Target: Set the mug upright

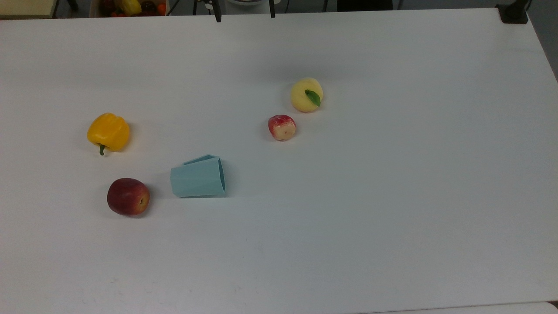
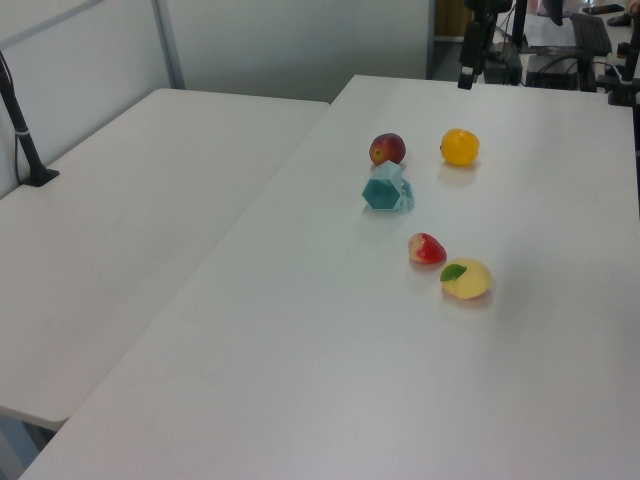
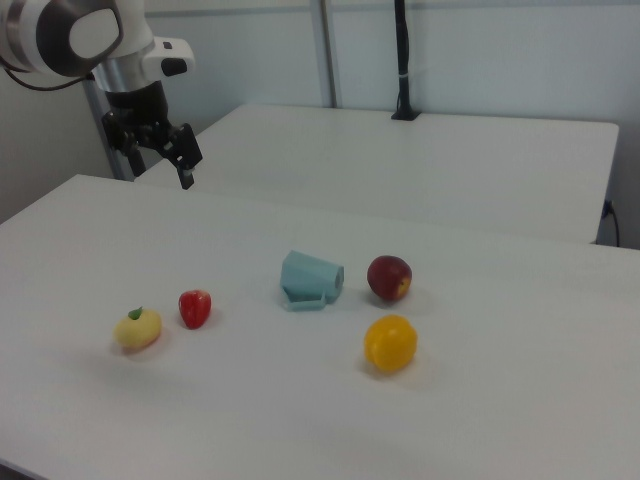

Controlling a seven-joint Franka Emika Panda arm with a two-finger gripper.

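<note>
The pale teal faceted mug (image 1: 198,178) lies on its side on the white table (image 1: 392,196), its open rim facing the top view's right. The left view looks into its hexagonal mouth (image 2: 384,191), and in the right view the mug (image 3: 310,278) rests with its handle against the table. My gripper (image 1: 244,12) hangs high over the table's far edge, far from the mug, open with nothing between its dark fingers (image 1: 216,15). In the right view the gripper (image 3: 155,150) sits at the upper left under the white arm.
A dark red apple (image 1: 128,196) lies just to the top view's left of the mug. A yellow pepper (image 1: 108,132) sits beyond it. A small red apple (image 1: 282,127) and a pale yellow fruit with a leaf (image 1: 307,94) lie toward the middle. A second table (image 2: 120,230) adjoins.
</note>
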